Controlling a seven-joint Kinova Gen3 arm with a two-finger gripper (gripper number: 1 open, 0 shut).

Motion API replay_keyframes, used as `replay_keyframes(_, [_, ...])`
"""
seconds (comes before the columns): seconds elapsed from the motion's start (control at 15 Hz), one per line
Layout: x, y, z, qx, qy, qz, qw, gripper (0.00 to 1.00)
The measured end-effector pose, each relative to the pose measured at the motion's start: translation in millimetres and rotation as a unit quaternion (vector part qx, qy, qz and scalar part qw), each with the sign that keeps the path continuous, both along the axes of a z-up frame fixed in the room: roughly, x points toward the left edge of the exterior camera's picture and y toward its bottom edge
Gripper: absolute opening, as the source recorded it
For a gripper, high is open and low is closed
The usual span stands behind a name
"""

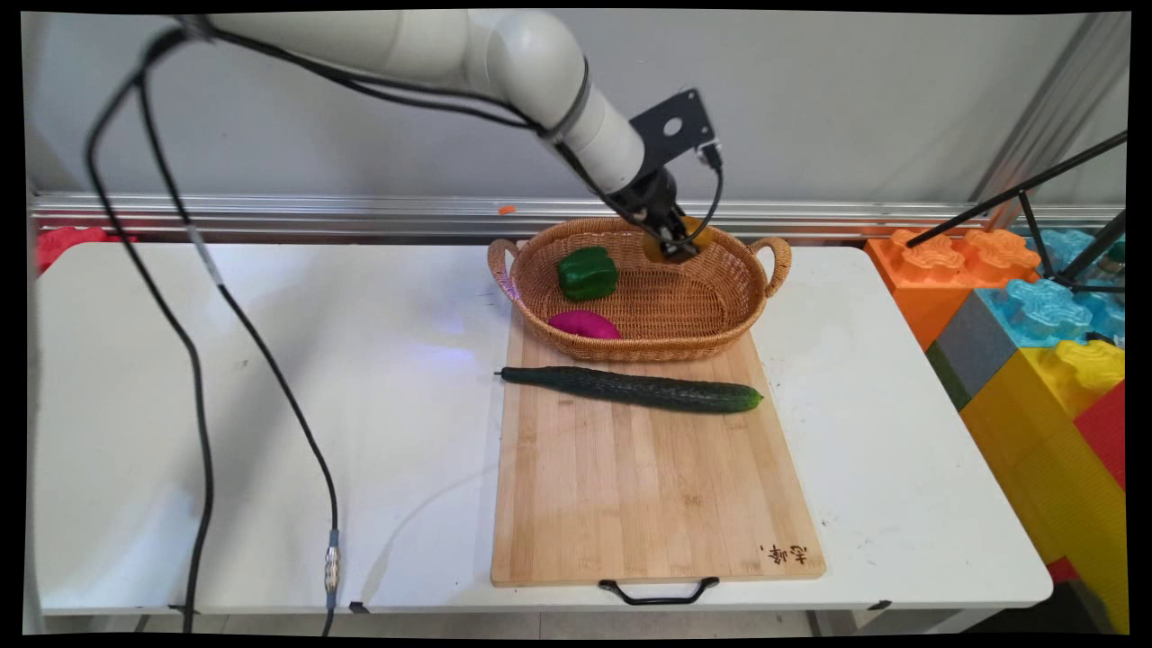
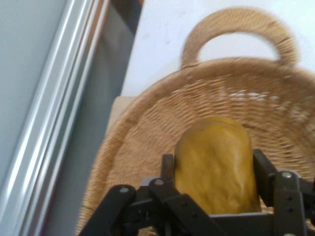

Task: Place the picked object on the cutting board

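From my remote station I find the gripper (image 1: 677, 245) positioned over the far right part of the wicker basket (image 1: 720, 337), clenched on a yellow-orange object (image 1: 697, 236) of rounded, oblong form. The hand view confirms the grasp: the yellow-orange object (image 2: 215, 164) sits between the two fingers (image 2: 168, 169), one pressed to each of its flanks, with the basket's woven wall (image 2: 147, 142) and one loop handle (image 2: 239, 30) visible beyond it. Whether the object rests on the basket floor or is held just clear of it, I cannot tell. Inside the basket I note a green bell pepper (image 1: 587, 273) toward the left end and a magenta, oval vegetable (image 1: 584, 324) lying at the near left wall; both are apart from the gripper. The basket stands on the far end of a bamboo cutting board (image 1: 648, 486), which lies on the white table (image 1: 270, 405) with a black handle (image 1: 659, 593) at its near edge. A long dark green cucumber (image 1: 634, 388) lies across the board just in front of the basket, its stem end reaching the board's left edge. Large coloured building blocks (image 1: 1035, 315) stand beyond the table's right side. Black cables (image 1: 193, 378) hang from the arm over the table's left half.
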State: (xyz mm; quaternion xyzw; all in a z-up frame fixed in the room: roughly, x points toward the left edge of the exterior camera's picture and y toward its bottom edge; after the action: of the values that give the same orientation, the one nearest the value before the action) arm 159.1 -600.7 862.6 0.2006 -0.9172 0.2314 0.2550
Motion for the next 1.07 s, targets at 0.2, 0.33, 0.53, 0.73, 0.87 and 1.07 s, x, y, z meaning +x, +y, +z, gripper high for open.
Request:
replay_keyframes(0.2, [-12.9, 35.3, 25.9, 0.027, 0.013, -0.019, 0.9994, 0.0])
replay_keyframes(0.33, [-24.6, 67.4, 38.9, 0.057, 0.023, -0.041, 0.9973, 0.0])
replay_keyframes(0.53, [-35.2, 99.0, 44.7, 0.087, 0.029, -0.063, 0.9938, 0.0])
replay_keyframes(0.73, [-43.0, 131.0, 38.9, 0.114, 0.03, -0.084, 0.9894, 0.0])
replay_keyframes(0.87, [-45.1, 148.1, 26.1, 0.128, 0.025, -0.096, 0.9869, 0.0])
replay_keyframes(1.07, [-45.1, 163.9, -0.6, 0.141, 0.017, -0.107, 0.9841, 0.0])
